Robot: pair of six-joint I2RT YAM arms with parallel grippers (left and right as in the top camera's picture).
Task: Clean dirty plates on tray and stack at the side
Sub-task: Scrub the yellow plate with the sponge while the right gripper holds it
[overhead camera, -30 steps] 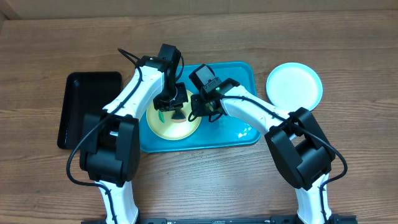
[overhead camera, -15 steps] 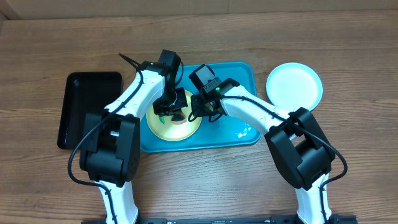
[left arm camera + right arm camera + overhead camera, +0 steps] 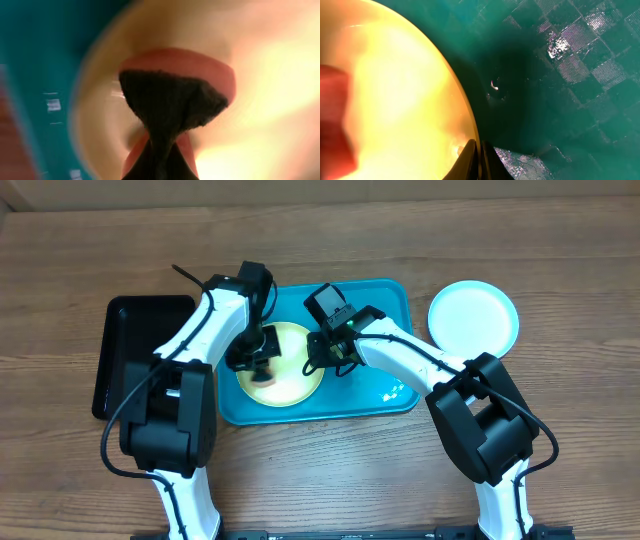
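Note:
A yellow-green plate (image 3: pixel 290 370) lies on the left half of the turquoise tray (image 3: pixel 380 300). My left gripper (image 3: pixel 254 366) is over the plate's left side, shut on a red sponge with a dark scouring face. In the left wrist view the sponge (image 3: pixel 175 95) presses against the plate (image 3: pixel 270 100) from my left gripper (image 3: pixel 161 167). My right gripper (image 3: pixel 319 361) is shut on the plate's right rim; in the right wrist view the gripper (image 3: pixel 480 159) pinches the edge of the plate (image 3: pixel 395 85) above the tray (image 3: pixel 560 100). A pale blue plate (image 3: pixel 473 317) rests on the table to the right of the tray.
A black rectangular tray (image 3: pixel 140 355) sits on the wooden table just left of the turquoise tray. Both arms reach in from the near edge and cross over the tray's left and right sides.
My left gripper has slid left and slightly toward me across the yellow-green plate with the sponge, and its jaws have tightened. The right arm and the plate have stayed put.

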